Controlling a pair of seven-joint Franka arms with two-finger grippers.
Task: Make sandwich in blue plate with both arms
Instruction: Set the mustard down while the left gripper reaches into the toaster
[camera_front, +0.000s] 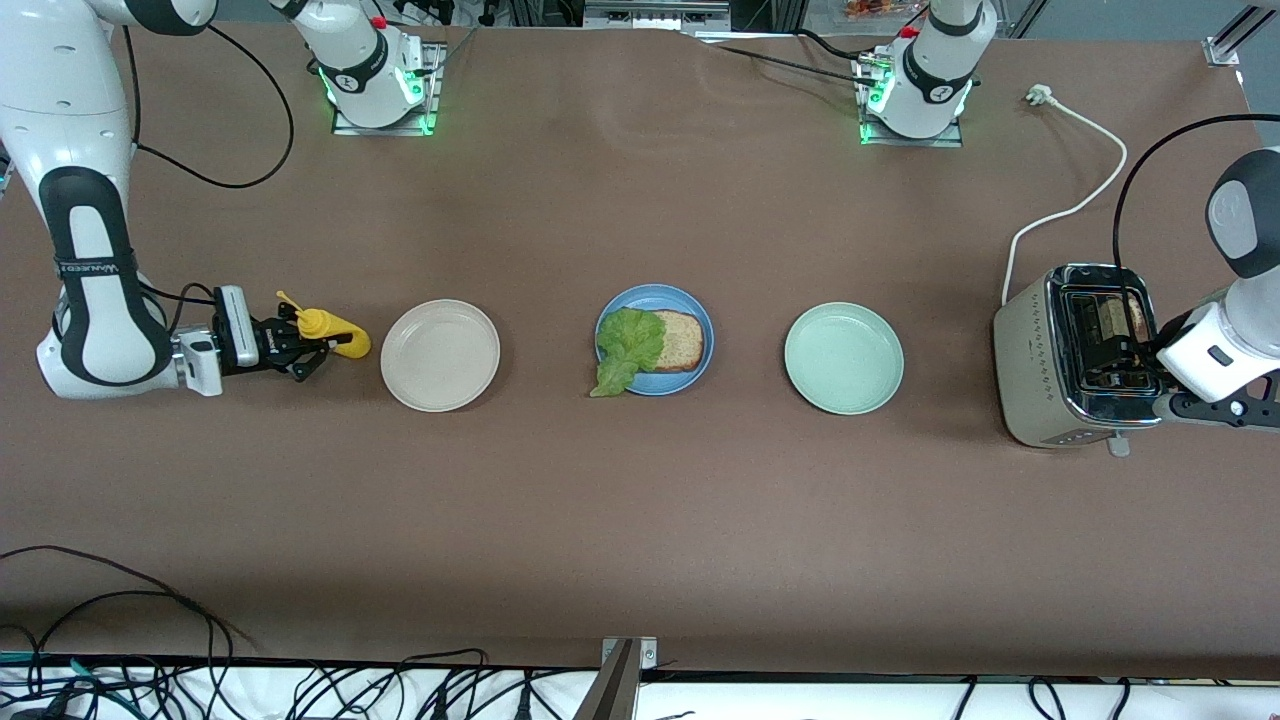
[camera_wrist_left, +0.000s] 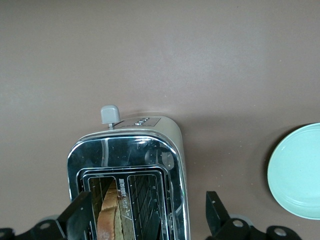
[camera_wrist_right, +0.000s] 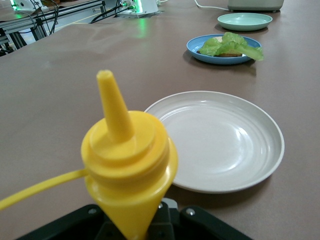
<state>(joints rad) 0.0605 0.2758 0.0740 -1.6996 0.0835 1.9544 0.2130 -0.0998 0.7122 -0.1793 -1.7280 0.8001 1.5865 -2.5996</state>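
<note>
I read the sandwich as half built: one toasted bread slice and the lettuce leaf lie on the blue plate at mid tabletop, between the beige plate and the pale green plate. The second slice stands in the toaster, and my left pincer hangs over it, spread wide. My right pincer grips the yellow squeeze bottle beside the beige plate. The top slice is not yet placed.

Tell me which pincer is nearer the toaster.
Left. The left pincer hangs open over the toaster slots; the right pincer grips the yellow squeeze bottle beside the beige plate.
</note>
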